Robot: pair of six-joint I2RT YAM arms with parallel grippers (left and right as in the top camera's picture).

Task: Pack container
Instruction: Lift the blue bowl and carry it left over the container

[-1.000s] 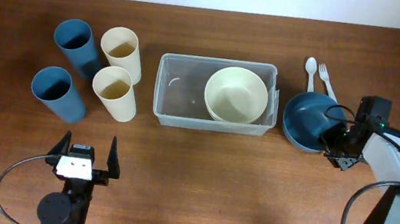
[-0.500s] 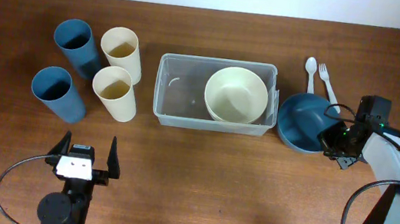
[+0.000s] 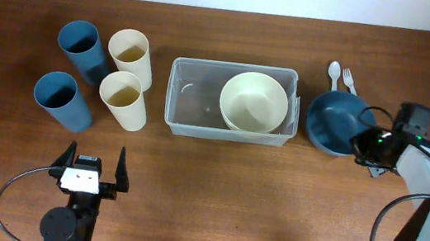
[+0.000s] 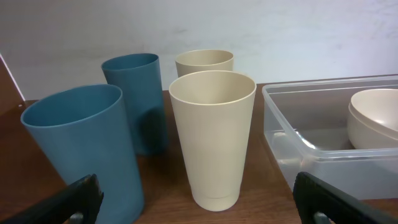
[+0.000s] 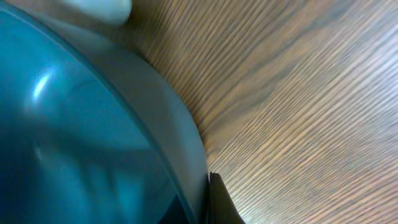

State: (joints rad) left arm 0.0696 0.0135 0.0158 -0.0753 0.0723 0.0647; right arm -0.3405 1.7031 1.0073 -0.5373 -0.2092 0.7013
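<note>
The right end effector (image 3: pixel 364 145) is clamped shut on the right rim of the round dark-blue plastic bowl (image 3: pixel 332 126), just right of the clear rectangular plastic container (image 3: pixel 189 109) at the middle of the brown wooden worktop (image 3: pixel 271 203). A round cream plastic bowl (image 3: pixel 254 102) lies in the container's right half. At the near edge, the left end effector (image 3: pixel 95 157) hovers with fingers spread wide, gripping nothing, facing two blue plastic tumblers (image 3: pixel 79 44) and two cream plastic tumblers (image 3: pixel 129 55).

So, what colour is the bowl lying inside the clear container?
The bowl in the container is cream; the overhead view shows it best.
</note>
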